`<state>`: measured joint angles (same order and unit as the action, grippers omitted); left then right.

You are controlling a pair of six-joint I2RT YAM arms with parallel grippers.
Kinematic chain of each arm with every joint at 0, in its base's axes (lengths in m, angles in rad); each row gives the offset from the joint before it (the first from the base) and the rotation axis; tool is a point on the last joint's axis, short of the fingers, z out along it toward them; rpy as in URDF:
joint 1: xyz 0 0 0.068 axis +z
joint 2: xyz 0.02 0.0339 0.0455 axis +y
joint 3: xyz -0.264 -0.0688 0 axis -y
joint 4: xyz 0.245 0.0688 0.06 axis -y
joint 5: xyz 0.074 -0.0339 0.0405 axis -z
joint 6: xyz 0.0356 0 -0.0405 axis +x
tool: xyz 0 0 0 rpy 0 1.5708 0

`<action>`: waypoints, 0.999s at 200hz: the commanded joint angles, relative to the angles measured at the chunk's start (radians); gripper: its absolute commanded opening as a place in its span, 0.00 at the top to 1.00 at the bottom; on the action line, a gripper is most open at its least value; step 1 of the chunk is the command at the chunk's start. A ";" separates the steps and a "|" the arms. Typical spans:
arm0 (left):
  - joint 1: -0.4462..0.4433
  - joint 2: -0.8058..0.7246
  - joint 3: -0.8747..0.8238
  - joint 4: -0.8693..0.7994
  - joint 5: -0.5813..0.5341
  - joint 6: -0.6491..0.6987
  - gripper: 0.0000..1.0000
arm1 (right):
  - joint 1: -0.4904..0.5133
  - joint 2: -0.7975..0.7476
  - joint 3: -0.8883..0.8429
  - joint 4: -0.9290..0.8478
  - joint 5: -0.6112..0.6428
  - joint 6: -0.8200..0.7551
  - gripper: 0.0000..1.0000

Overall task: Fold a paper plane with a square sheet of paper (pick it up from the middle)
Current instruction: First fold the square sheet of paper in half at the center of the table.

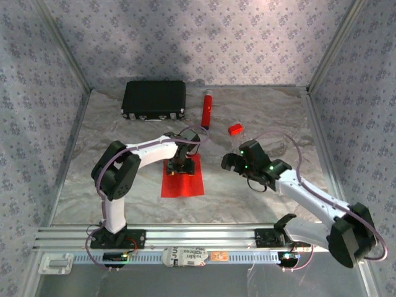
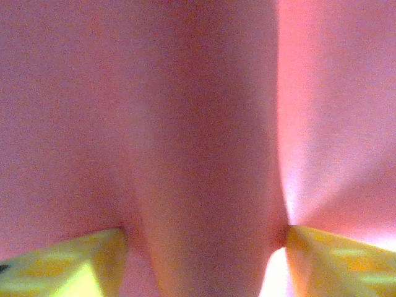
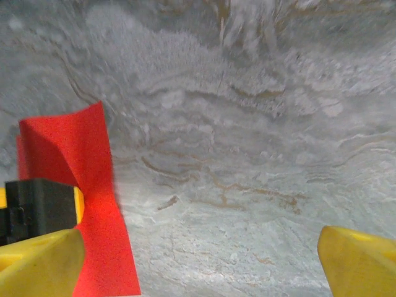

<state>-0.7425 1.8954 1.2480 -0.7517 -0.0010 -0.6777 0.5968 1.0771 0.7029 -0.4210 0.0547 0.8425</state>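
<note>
Sheet, where: the square sheet of paper (image 1: 183,179) lies on the grey table (image 1: 272,124), just left of centre in the overhead frame. My left pincer (image 1: 179,162) sits on its upper half.
Left pincer: about half-wide. My yellow fingertips (image 2: 74,269), in the bottom corners of the left wrist frame, touch either flank of a hump of red paper raised between them. Whether that is a firm pinch or bare contact, I cannot tell.
Right pincer (image 3: 198,266): wide, nothing between the tips, hanging over bare table right of the sheet and apart from it.
Handling: I judge it very light, thin and limp. It buckles sooner than it lifts, keeps any crease, and may slide on the table or slip from hard tips.
Where to hold: the middle, on the raised hump. The flat edges offer no purchase.
Hidden: overhead, my own wrist covers tips and hump. In the left wrist frame the paper is too close and blurred, with no edge or corner to read. In the right wrist frame the sheet is cut off at lower left behind a black block (image 3: 40,201), probably part of my left pincer, though I am not sure.
</note>
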 commanded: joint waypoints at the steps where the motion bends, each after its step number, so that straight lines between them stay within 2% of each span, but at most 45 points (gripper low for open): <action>1: -0.012 -0.026 -0.042 0.089 0.082 -0.001 0.41 | -0.027 -0.054 -0.028 -0.001 0.046 0.032 0.01; 12: -0.012 -0.040 -0.053 0.117 0.098 -0.007 0.49 | -0.049 -0.064 -0.032 -0.020 0.039 0.034 0.01; 49: -0.014 -0.106 -0.094 0.203 0.161 -0.024 0.53 | -0.134 -0.067 -0.035 -0.106 0.028 0.096 0.01; 69: -0.014 -0.143 -0.121 0.285 0.243 -0.048 0.54 | -0.176 -0.080 -0.049 -0.128 0.022 0.122 0.01; 93: -0.015 -0.141 -0.124 0.361 0.387 -0.066 0.55 | -0.212 -0.117 -0.081 -0.058 -0.073 0.073 0.01; 118: -0.014 -0.146 -0.129 0.418 0.476 -0.098 0.60 | -0.214 -0.162 -0.104 -0.003 -0.102 0.056 0.01; 162: -0.014 -0.188 -0.141 0.564 0.599 -0.180 0.61 | -0.212 -0.226 -0.123 0.029 -0.070 0.050 0.01; 200: -0.014 -0.193 -0.190 0.822 0.727 -0.321 0.61 | -0.212 -0.328 -0.164 0.070 -0.025 0.017 0.01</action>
<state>-0.7486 1.7374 1.0962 -0.1509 0.5922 -0.8783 0.3855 0.8127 0.5800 -0.3977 -0.0021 0.9054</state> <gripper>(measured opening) 0.389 0.990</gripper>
